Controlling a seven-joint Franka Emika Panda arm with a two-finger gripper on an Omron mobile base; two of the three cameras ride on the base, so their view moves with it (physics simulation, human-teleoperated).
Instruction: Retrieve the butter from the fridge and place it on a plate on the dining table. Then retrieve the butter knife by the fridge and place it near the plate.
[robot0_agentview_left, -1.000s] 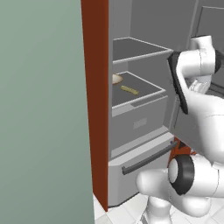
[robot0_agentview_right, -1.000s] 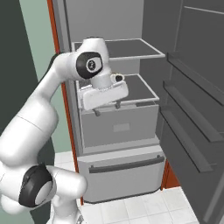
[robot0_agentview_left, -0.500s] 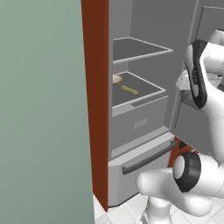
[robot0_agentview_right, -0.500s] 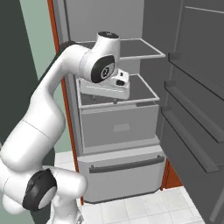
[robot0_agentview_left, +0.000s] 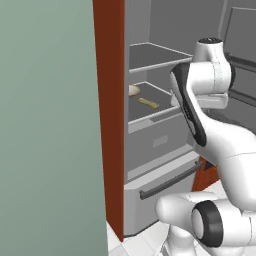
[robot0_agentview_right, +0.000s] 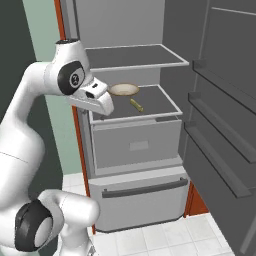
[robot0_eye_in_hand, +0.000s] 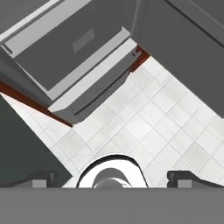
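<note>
**Open gripper faces the floor, butter waits on the fridge shelf behind it**

Nearest the cameras, the gripper (robot0_eye_in_hand: 111, 179) points down at the white floor tiles (robot0_eye_in_hand: 144, 127) in front of the fridge (robot0_agentview_right: 135, 150), its two dark fingertips (robot0_eye_in_hand: 41, 178) standing wide apart with nothing between them. In the hand view the fridge's bottom drawer (robot0_eye_in_hand: 94, 85) and the closed drawer above it lie just ahead of the fingertips.

Farther in, the butter (robot0_agentview_right: 136, 105) lies flat on the lower fridge shelf (robot0_agentview_right: 160, 102), above the drawers and well apart from the gripper. Just beside it, toward the back left of that shelf, sits a tan round item (robot0_agentview_right: 123, 89). The same stick of butter (robot0_agentview_left: 148, 103) shows on the shelf from the left base view, with the arm's white wrist standing in front of the fridge opening to its right.

Compared with a second ago, the arm has swung to the left in front of the fridge; the butter and the round item have not moved.
</note>
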